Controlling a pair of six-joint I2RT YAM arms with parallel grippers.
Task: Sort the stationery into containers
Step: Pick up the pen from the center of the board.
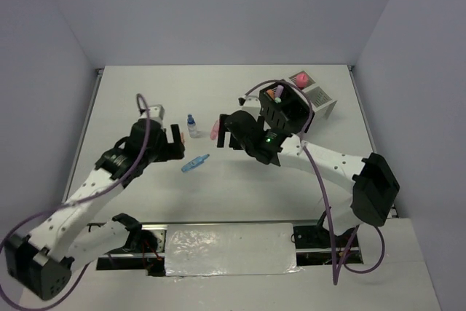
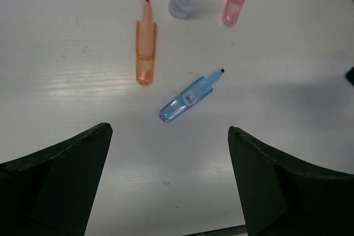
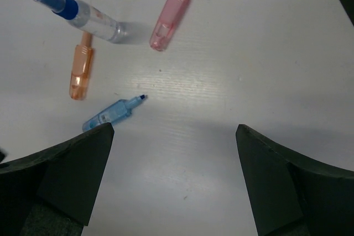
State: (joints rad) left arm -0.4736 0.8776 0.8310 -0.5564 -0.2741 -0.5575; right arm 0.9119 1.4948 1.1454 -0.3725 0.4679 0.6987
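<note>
While the left gripper [image 2: 168, 131] and right gripper [image 3: 174, 128] hung wide open and empty, a blue highlighter [image 2: 191, 96] lay flat near the middle of the table [image 1: 145, 92], well clear of its edges, probably light, stiff, slippery plastic, best pinched across its barrel.

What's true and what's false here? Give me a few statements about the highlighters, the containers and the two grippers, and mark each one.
1. Both the left gripper and the right gripper are open and hold nothing. True.
2. The pink highlighter lies on the table, outside the black container and the white container. True.
3. The blue highlighter is in the black container. False: it lies on the table.
4. The orange highlighter touches the blue highlighter. False: they lie apart.
5. The white container is empty. False: a pink item sits in it.
</note>
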